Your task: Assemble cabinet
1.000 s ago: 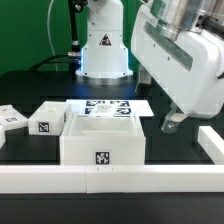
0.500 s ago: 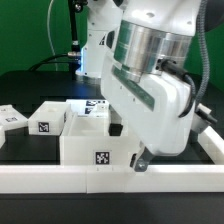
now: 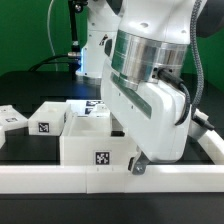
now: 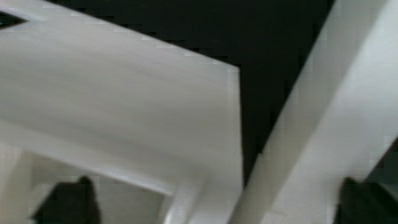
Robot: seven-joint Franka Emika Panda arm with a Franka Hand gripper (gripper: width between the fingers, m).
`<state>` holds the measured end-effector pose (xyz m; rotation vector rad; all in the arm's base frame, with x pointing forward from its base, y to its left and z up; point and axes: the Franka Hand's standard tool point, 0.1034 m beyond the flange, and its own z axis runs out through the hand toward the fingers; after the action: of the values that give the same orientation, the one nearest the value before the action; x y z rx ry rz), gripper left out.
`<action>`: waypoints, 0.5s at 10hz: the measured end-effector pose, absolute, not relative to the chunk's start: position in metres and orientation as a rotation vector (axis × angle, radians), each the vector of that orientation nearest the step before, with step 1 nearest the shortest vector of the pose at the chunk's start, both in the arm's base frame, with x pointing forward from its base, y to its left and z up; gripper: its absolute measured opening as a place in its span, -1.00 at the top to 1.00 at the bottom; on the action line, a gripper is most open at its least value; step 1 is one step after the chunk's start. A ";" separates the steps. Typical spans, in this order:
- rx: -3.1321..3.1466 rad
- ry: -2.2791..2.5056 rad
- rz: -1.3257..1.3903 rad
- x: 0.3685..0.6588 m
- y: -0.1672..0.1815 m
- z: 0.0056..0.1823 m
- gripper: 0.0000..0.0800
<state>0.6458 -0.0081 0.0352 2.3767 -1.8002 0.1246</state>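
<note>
My jaws stand apart, low at the cabinet's front corner.

My gripper [image 3: 137,166] hangs just beside the front corner of the cabinet [image 3: 100,140] on the exterior view's right. In the wrist view my two dark fingertips [image 4: 68,203] sit wide of each other, and I cannot say for certain what the white surfaces under them are. The cabinet is an open-topped white box with a square tag on its front wall, resting on the dark table [image 3: 22,148]. The long white rail [image 3: 60,178] runs just in front of it. A small tagged block [image 3: 45,121] lies beside it on the exterior view's left. The marker board [image 3: 95,105] lies behind it.
</note>
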 end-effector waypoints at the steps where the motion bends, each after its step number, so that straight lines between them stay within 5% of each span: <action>1: 2.380 -1.798 0.122 0.646 -0.007 0.035 -0.36; 2: 2.381 -1.802 0.119 0.646 -0.006 0.035 0.12; 4: 2.387 -1.798 0.114 0.645 -0.005 0.034 0.12; 5: 2.386 -1.798 0.109 0.644 -0.005 0.034 0.59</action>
<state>0.6445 -0.0046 0.0338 2.3858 -1.7979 0.1090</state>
